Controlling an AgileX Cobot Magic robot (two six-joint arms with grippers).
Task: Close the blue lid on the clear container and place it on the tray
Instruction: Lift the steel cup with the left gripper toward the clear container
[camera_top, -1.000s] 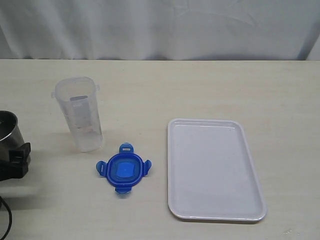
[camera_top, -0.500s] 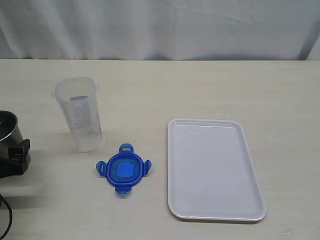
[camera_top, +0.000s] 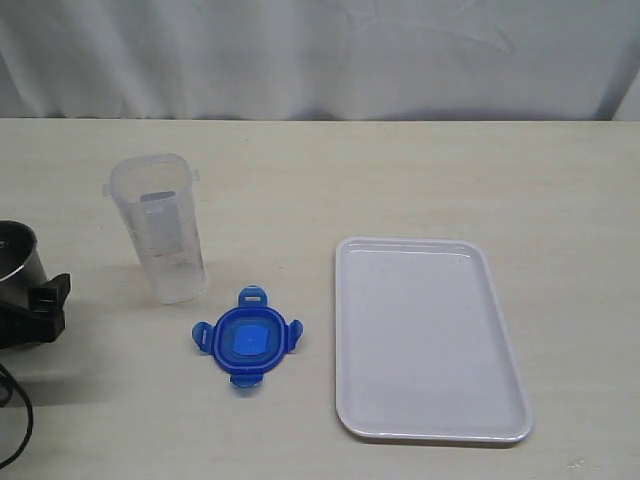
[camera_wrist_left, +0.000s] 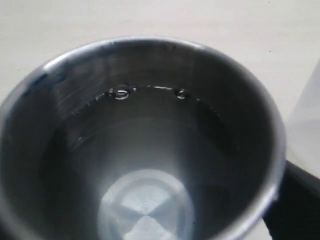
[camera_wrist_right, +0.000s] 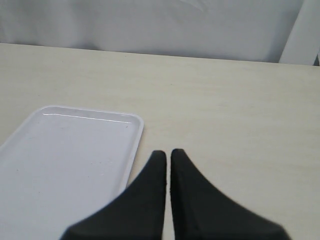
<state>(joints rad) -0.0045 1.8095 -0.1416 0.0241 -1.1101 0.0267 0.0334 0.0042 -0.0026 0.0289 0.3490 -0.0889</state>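
as the small translucent blue plastic lid (camera_top: 246, 340) lies flat, right of the left gripper (camera_top: 40, 305), whose jaws are wide open at a grey steel cup (camera_wrist_left: 150, 125), that arm seems nearer; the right gripper (camera_wrist_right: 167, 152) has its jaws pressed together.

No text is showing clearly enough to read anywhere. The clear container (camera_top: 160, 235) is carrying a greyish label (camera_top: 157, 212) and faint markings on its wall, but they are appearing too small and blurred to make out.

1. Round grey steel cup (camera_wrist_left: 150, 100) fills the frame, seen from above and upright.
2. Faint liquid line on its inner wall, with two small bubbles (camera_wrist_left: 120, 93).
3. Pale beige table (camera_wrist_left: 150, 20) beyond the rim.
4. Black gripper finger (camera_wrist_left: 297, 205) sits just outside the rim.
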